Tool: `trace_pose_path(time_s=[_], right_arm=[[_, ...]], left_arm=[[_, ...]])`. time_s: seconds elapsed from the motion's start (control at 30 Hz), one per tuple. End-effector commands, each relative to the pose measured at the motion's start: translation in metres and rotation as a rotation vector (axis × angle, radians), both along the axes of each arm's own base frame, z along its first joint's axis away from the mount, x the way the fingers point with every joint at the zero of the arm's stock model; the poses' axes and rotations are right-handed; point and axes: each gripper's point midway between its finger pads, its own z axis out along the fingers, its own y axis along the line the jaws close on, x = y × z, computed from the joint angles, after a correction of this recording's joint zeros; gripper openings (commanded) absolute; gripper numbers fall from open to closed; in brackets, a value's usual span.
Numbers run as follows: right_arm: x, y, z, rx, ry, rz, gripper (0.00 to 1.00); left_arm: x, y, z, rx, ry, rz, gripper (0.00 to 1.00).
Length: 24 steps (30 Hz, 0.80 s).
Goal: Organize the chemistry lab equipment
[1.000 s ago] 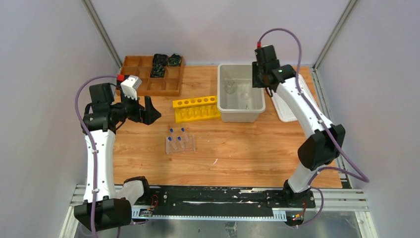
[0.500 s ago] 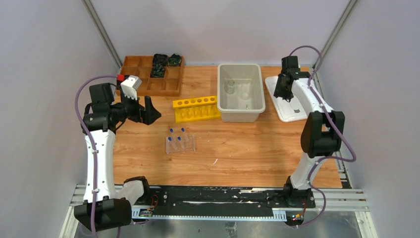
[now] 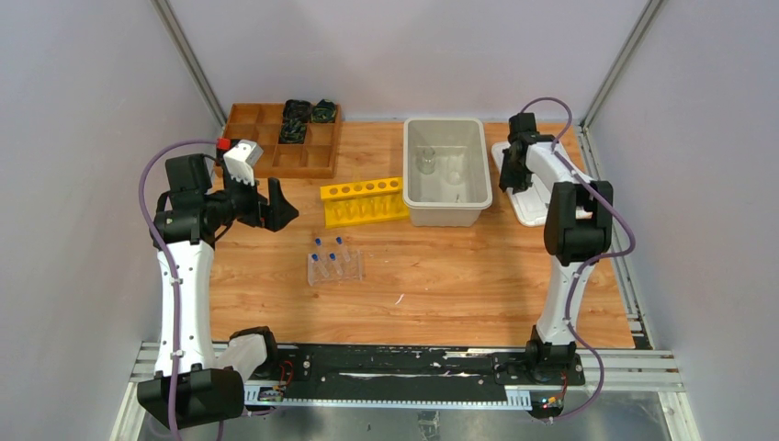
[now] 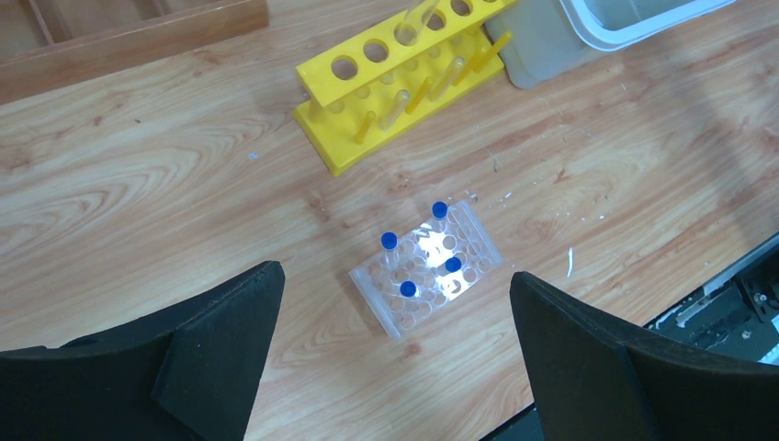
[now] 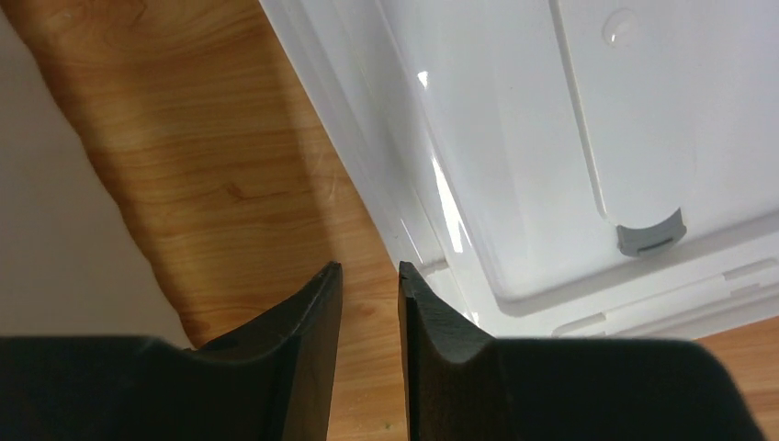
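Tubes with blue caps (image 4: 389,241) stand in the clear rack (image 4: 468,262) on the bench (image 4: 138,184), off to the right of the left gripper (image 4: 395,280), spread wide and idle. Right gripper (image 5: 369,285), narrowly apart and empty, hangs at the edge of the white lid (image 5: 514,138), seemingly to grip it

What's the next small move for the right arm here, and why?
Probably ease the right gripper across so its fingers straddle the rim of the flat white plastic lid. Its jaws stand narrowly apart over the bare wooden table just beside that rim, holding nothing.
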Motion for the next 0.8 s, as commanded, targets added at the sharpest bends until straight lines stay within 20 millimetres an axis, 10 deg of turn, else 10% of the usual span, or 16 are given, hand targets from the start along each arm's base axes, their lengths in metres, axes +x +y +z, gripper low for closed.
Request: trace_pose_path(time_s=[0.0,0.37,0.53,0.77], right_arm=[[0.008,-0.014,-0.015,-0.044,0.032,0.007,0.32],[0.014,-0.018,-0.036,-0.052,0.064,-0.001,0.32],[0.009,-0.014,-0.043,-0.03,0.082,-0.009,0.1],[0.016,-0.008,0.021,0.019,-0.065,-0.037,0.0]], left_arm=[[-0.002,0.0,0.011,0.014,-0.032,0.002,1.0],[0.002,0.003,0.014,0.017,-0.031,0.017,1.0],[0.003,0.0,0.014,-0.001,-0.022,0.008,1.0],[-0.002,-0.01,0.027,-0.03,-0.041,-0.05,1.0]])
